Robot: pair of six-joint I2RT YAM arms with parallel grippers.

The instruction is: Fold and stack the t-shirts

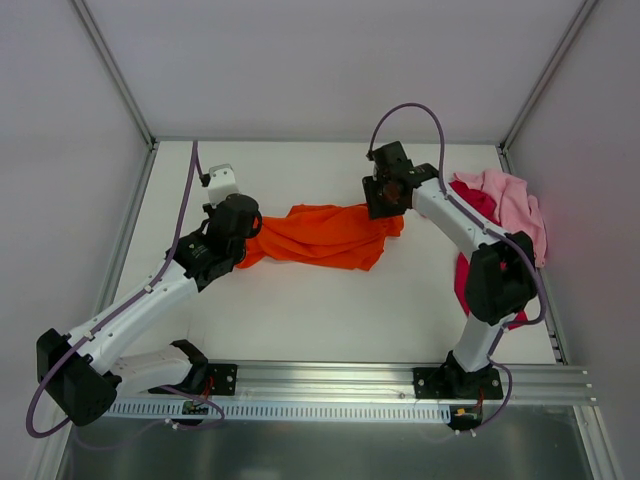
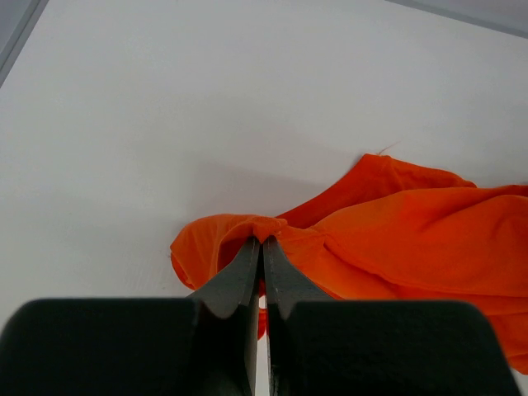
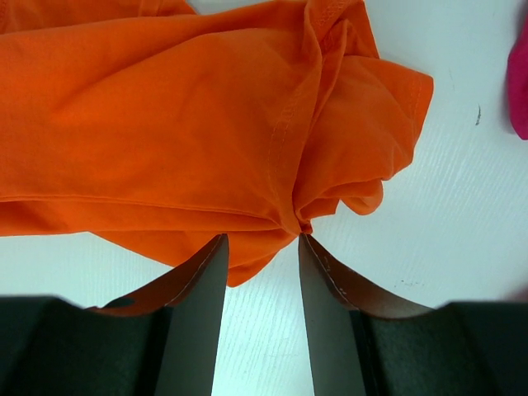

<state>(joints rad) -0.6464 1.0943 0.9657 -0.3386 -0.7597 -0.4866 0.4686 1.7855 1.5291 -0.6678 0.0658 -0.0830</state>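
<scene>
Orange t-shirt [image 1: 325, 235] is lying bunched across the surface's [image 1: 300, 320] middle, the left hand [image 2: 262, 241] pinching its left end, the right hand [image 3: 262, 239] standing half-wide at its right end; pink t-shirt [image 1: 515, 200] and magenta t-shirt [image 1: 462, 280] are lying heaped far right.

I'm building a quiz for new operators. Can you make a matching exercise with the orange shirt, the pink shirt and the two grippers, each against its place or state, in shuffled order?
1. orange t-shirt
2. pink t-shirt
3. left gripper
4. right gripper

A. jaws apart at a cloth edge
B. crumpled by the right edge of the table
C. stretched between the two grippers
D. shut, pinching orange cloth

Pairs: 1-C, 2-B, 3-D, 4-A
</scene>
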